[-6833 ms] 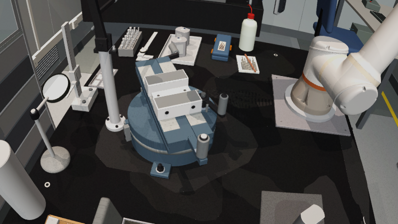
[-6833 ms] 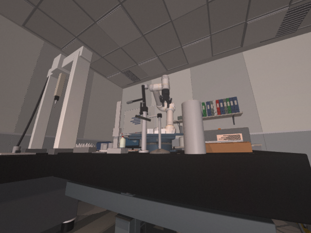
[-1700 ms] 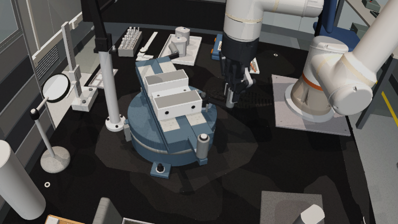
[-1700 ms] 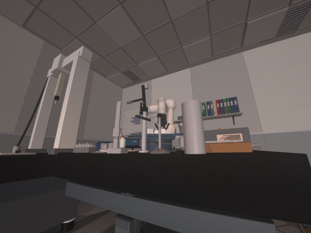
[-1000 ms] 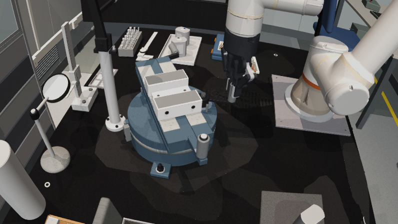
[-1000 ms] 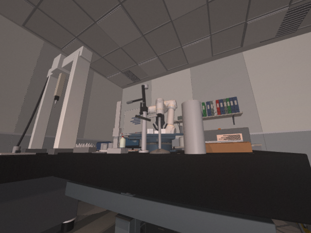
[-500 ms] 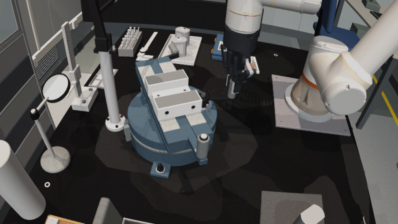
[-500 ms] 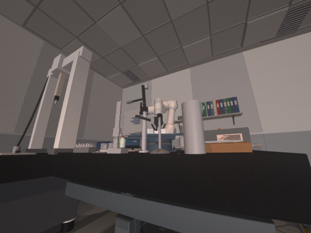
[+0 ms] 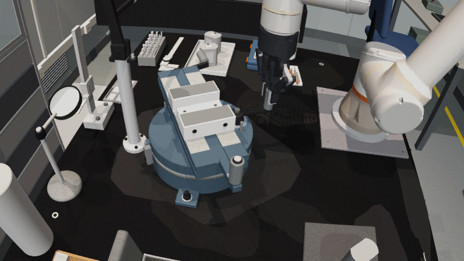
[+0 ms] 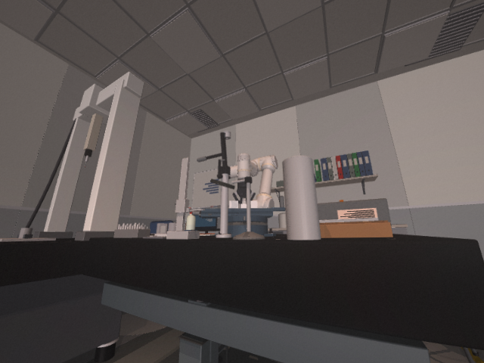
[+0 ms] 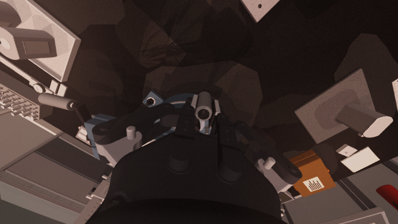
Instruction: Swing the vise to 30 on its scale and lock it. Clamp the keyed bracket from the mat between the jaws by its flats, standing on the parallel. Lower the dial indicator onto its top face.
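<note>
The blue swivel vise [image 9: 199,142] sits on its round base mid-table, its two pale jaws [image 9: 201,105] close together and its screw handle [image 9: 236,169] at the far end. I hold a grey cylindrical piece, the keyed bracket [image 9: 269,100] [image 11: 204,107], upright in my closed gripper [image 9: 271,94] [image 11: 204,114], right of the vise and above the ribbed dark mat [image 9: 285,113]. The dial indicator column [image 9: 128,97] stands left of the vise, its arm raised. A small black lock knob [image 9: 238,112] sits on the base's right rim.
A pale tray [image 9: 212,55] with cylindrical parts lies behind the vise, next to a pin rack [image 9: 151,48]. A height gauge [image 9: 89,87] and a magnifier stand [image 9: 60,139] are on the left. The arm's base plate [image 9: 360,126] is on the right.
</note>
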`<act>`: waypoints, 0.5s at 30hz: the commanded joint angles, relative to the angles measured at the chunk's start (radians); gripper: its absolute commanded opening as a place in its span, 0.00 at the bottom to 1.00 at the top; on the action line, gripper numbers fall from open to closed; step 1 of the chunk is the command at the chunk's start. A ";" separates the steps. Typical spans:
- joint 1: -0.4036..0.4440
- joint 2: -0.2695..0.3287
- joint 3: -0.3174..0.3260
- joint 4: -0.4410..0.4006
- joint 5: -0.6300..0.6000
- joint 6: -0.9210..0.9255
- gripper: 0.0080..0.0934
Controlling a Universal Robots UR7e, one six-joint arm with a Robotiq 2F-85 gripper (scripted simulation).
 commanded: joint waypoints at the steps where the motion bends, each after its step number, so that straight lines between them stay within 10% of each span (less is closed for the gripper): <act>1: -0.004 0.001 -0.001 -0.003 -0.005 -0.003 0.00; 15: -0.048 0.009 -0.005 -0.007 -0.005 -0.046 0.00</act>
